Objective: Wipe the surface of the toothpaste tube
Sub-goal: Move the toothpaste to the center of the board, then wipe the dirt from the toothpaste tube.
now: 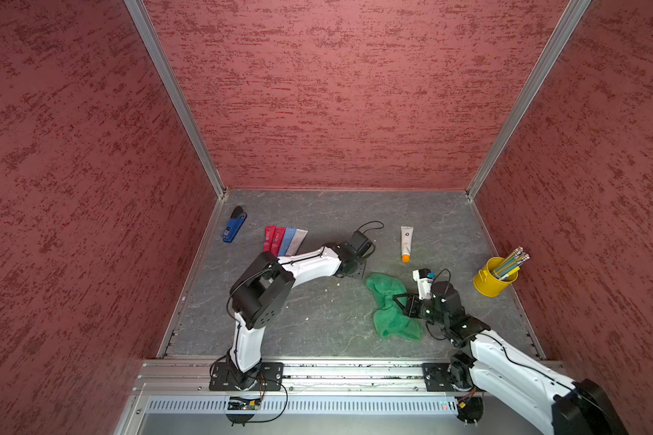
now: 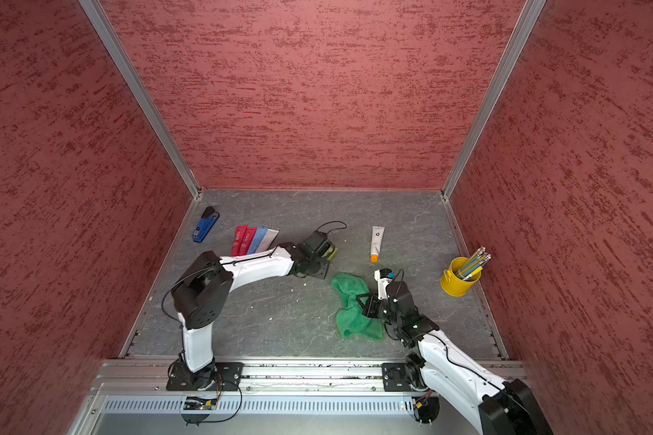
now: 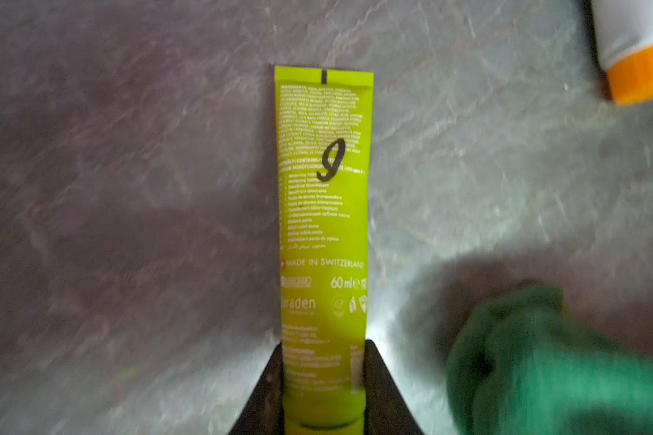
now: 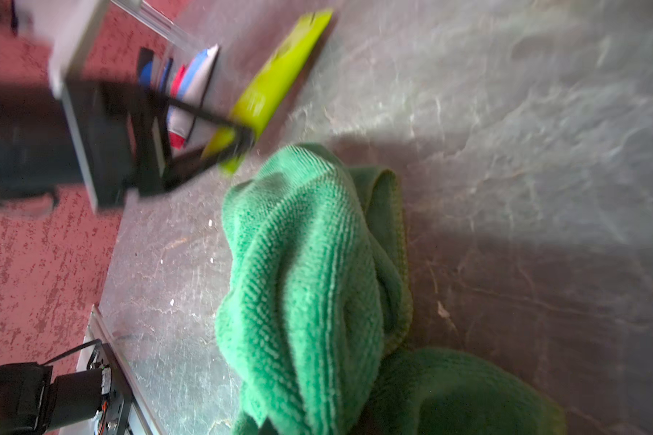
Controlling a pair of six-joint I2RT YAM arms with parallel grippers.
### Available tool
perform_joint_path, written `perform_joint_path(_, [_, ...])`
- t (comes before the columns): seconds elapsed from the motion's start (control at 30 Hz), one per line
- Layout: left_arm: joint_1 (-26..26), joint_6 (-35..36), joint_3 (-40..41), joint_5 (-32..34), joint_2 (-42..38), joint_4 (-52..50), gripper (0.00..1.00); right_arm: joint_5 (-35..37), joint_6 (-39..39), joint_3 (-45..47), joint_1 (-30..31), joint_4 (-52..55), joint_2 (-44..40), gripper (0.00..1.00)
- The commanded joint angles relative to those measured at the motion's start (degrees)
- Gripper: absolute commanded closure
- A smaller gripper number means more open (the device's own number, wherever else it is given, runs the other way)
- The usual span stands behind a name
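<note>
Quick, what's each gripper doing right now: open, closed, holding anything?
Left gripper: closed on the toothpaste tube, near its cap end.
Right gripper: closed, pinching the green cloth.

The left arm [image 1: 306,263] stands up from its base, folds at a raised elbow and reaches forward and toward the robot's right, its forearm close to level. The left gripper [image 3: 323,348] has its jaws closed on the cap end of the lime-green toothpaste tube [image 3: 323,196], one jaw on each side. The right arm [image 1: 506,361] stretches low from the near right corner toward the middle. The right gripper [image 1: 398,300] points to the robot's left, jaws pressed together with the green cloth [image 1: 387,320] bunched in them.
</note>
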State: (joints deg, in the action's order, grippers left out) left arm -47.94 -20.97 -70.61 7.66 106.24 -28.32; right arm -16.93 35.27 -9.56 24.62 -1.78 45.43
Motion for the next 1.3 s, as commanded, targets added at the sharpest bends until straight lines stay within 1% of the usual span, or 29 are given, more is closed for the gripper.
perform_joint_path(0.0, [-3.02, -0.35, 6.40, 1.52, -6.15, -0.09, 0.82, 4.99, -3.69, -4.97, -1.37, 1.32, 0.40, 1.00])
perform_joint_path(0.1, [-6.95, -0.43, 9.61, 2.85, -10.02, -1.59, 0.81, 5.47, -7.04, -10.34, -1.73, 1.26, 6.10, 1.00])
perform_joint_path(0.2, [-11.09, -0.68, 10.45, 5.55, -11.71, -4.12, 0.79, 5.53, -8.81, -16.15, -1.77, 1.02, 10.71, 1.00])
perform_joint_path(0.27, [-13.30, -1.46, 11.57, 7.54, -12.61, -5.24, 0.76, 5.36, -9.82, -20.31, -1.78, 0.11, 13.77, 1.00])
perform_joint_path(0.33, [-14.17, -2.42, 13.65, 7.46, -13.75, -4.90, 0.67, 4.80, -10.46, -23.63, -1.79, -0.91, 17.53, 1.00])
perform_joint_path(0.37, [-14.28, -2.91, 15.18, 7.47, -14.71, -4.17, 0.61, 3.99, -10.50, -25.02, -1.77, -1.74, 19.95, 1.00])
perform_joint_path(0.4, [-14.20, -3.02, 16.73, 7.06, -15.50, -3.17, 0.53, 2.91, -10.39, -25.97, -1.77, -2.70, 22.14, 1.00])
perform_joint_path(0.43, [-13.96, -3.18, 18.40, 6.78, -16.18, -2.03, 0.43, 1.31, -10.18, -26.80, -1.78, -3.75, 24.81, 1.00])
perform_joint_path(0.47, [-13.57, -3.52, 19.81, 6.58, -16.84, -1.31, 0.35, -0.26, -9.82, -27.27, -1.78, -4.98, 27.42, 1.00])
perform_joint_path(0.53, [-12.84, -4.04, 21.34, 5.23, -17.82, -1.04, 0.28, -2.91, -9.06, -27.29, -1.62, -7.21, 31.88, 1.00])
perform_joint_path(0.6, [-12.63, -4.36, 22.49, 4.29, -18.71, -0.97, 0.27, -4.14, -8.58, -26.71, -1.28, -8.75, 34.57, 1.00])
perform_joint_path(0.77, [-11.98, -4.07, 24.41, -1.28, -18.18, 1.30, 0.26, -4.58, -7.77, -25.68, 1.89, -9.58, 37.54, 1.00])
perform_joint_path(0.83, [-11.90, -3.60, 24.52, -2.51, -17.40, 2.12, 0.27, -3.97, -7.77, -25.55, 3.45, -8.93, 39.82, 1.00])
perform_joint_path(0.9, [-11.46, -3.29, 24.12, -3.09, -16.24, 1.95, 0.32, -3.17, -7.71, -25.12, 5.03, -8.51, 40.86, 1.00])
perform_joint_path(1.07, [-9.49, -2.09, 24.43, -7.71, -13.78, 3.68, 0.55, -1.64, -6.29, -23.46, 9.42, -9.39, 43.96, 1.00])
perform_joint_path(1.13, [-9.06, -1.65, 24.07, -8.74, -12.80, 3.87, 0.61, -1.21, -5.21, -22.39, 10.79, -10.63, 45.00, 1.00])
perform_joint_path(1.27, [-8.40, -0.84, 24.06, -10.52, -12.02, 4.73, 0.67, -1.35, -3.27, -20.57, 12.74, -12.98, 46.78, 1.00])
